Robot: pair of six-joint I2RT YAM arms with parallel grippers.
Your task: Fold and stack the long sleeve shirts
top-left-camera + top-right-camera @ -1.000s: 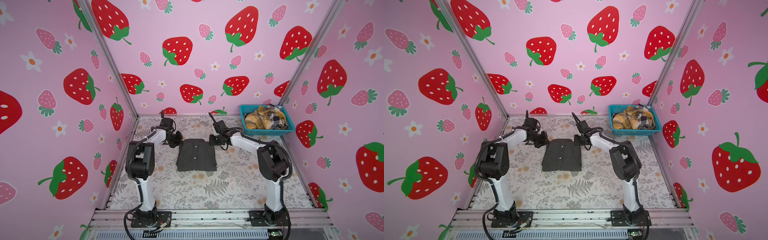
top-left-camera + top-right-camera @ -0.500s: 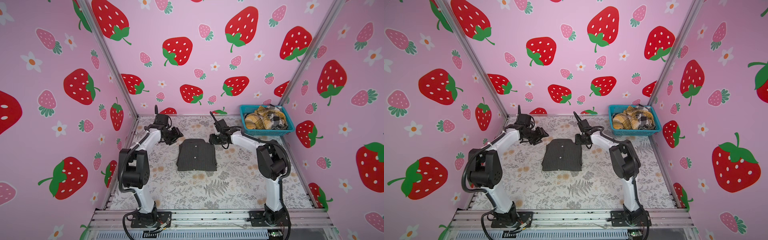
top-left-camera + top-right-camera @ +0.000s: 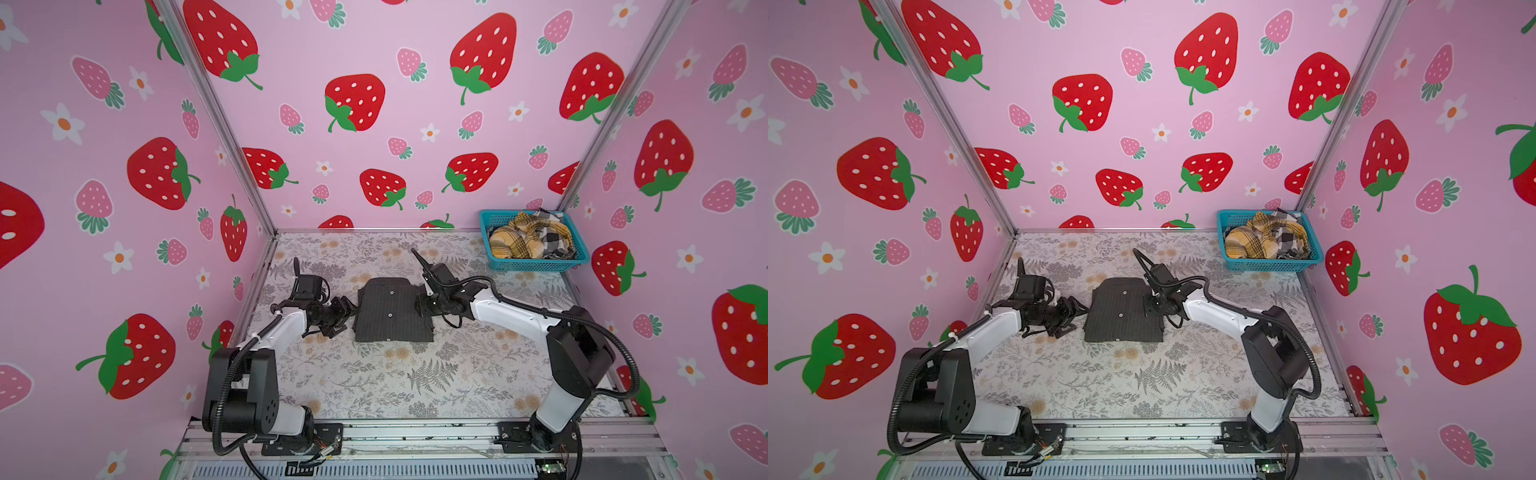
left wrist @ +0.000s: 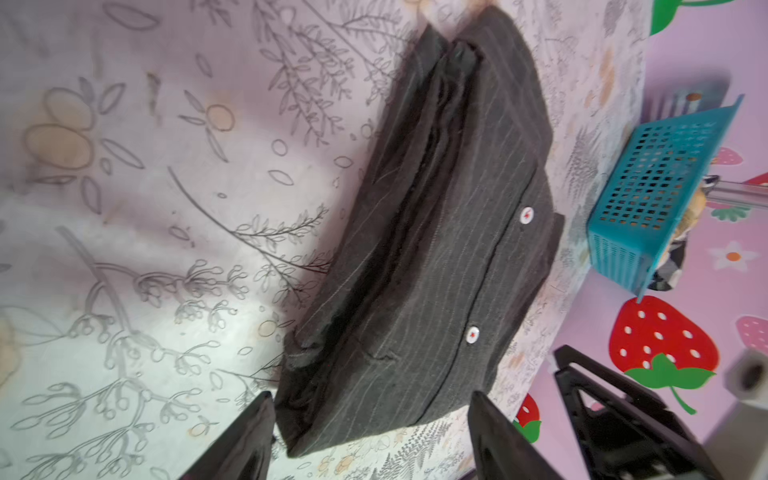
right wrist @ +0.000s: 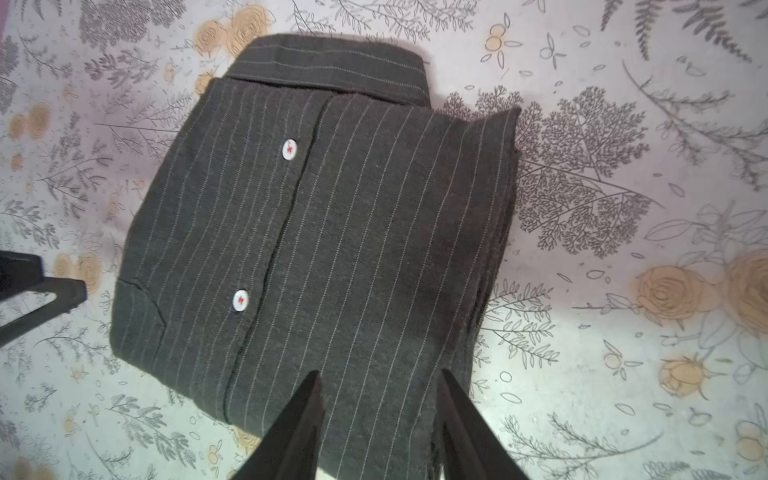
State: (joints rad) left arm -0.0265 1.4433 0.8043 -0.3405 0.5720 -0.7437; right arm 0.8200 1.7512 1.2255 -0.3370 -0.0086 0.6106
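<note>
Lying folded: charcoal shirt (image 3: pixel 390 311) | left tool (image 3: pixel 345 318) beside edge, apart | right tool (image 3: pixel 420 306) over edge, apart

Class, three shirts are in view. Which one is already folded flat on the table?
The dark charcoal pinstriped shirt, buttons up. The mustard-yellow plaid shirt and the black-and-white check shirt lie crumpled in the teal mesh basket.

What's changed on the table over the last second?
The left gripper opened, left the far-left corner of the charcoal shirt and came toward the front along its left edge. The right gripper shifted forward, over the right edge. The shirt and the teal basket stayed put.
</note>
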